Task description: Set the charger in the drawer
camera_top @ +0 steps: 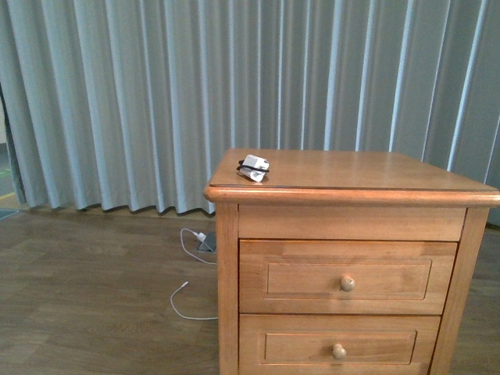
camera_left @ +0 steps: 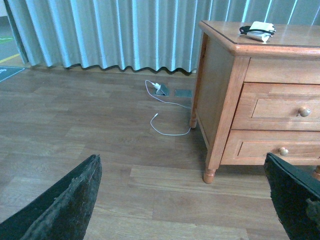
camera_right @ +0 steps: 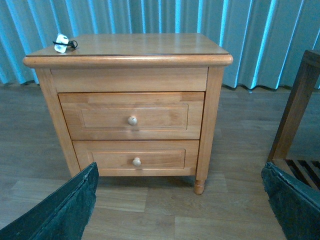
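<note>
— while our arms hang well apart from the nightstand [camera_top: 367, 173], where do we see the charger [camera_top: 254, 167]?
— on the top, near its left edge, black cord wound round the white block.
— and the drawer [camera_top: 301, 278]?
— the upper one, pushed in flush, round knob [camera_top: 348, 283] facing us.
— our fingers?
— left gripper [camera_left: 182, 157] spread wide over the wood floor [camera_left: 100, 125]; right gripper [camera_right: 179, 167] spread wide too, facing the nightstand front.

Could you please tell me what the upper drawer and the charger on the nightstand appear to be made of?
The drawer looks like honey-brown wood with a satin varnish: grain lines and a soft sheen show on its front. The charger seems smooth white plastic, its thin black cord probably rubber-coated.
</note>
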